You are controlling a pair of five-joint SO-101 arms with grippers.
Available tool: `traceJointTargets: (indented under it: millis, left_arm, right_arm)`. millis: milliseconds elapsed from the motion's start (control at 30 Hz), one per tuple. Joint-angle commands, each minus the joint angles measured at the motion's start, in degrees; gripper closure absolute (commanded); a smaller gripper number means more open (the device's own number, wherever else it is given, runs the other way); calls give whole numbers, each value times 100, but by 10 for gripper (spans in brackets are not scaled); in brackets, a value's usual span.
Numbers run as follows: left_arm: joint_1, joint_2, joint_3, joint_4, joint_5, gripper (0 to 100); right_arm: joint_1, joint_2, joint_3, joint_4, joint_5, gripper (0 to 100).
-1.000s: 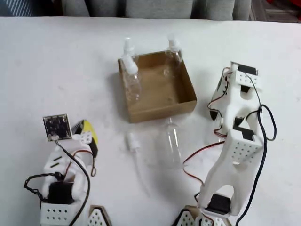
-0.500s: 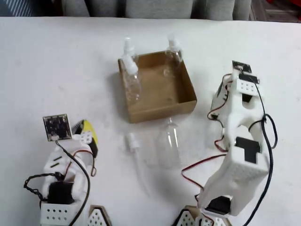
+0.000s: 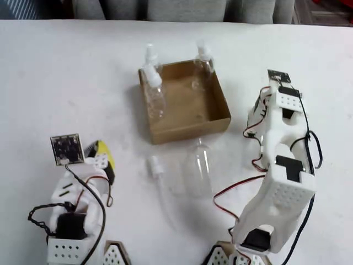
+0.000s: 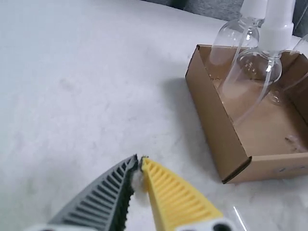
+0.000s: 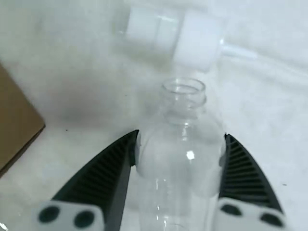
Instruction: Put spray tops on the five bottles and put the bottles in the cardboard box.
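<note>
One uncapped clear bottle (image 3: 199, 164) lies on its side just at 6 o'clock of the cardboard box (image 3: 190, 128), outside it, presumably because it lacks a top. Its loose spray top (image 3: 155, 166) lies at the bottle's 9 o'clock. The right gripper (image 5: 180, 139) has its jaws spread around another uncapped bottle's shoulders, likely to lift it for capping. Three capped bottles (image 3: 155, 94) sit in the box. The left gripper (image 4: 138, 166), at the box's 8 o'clock, is closed on nothing.

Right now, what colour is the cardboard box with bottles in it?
The open cardboard box is plain brown, clearest in the high view.
</note>
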Motion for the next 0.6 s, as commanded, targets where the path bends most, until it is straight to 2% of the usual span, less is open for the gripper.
traceJointTargets:
  millis: [0, 467, 567]
  left_arm:
    - [57, -66, -44, -211, -53, 979]
    - [57, -66, -44, -211, -53, 979]
    - [57, -66, -44, -211, -53, 979]
  right_arm:
    - [-40, -66, -325, 110, 35, 687]
    - [-92, 224, -369, 66, 211, 724]
    - [-127, 347, -369, 84, 369, 793]
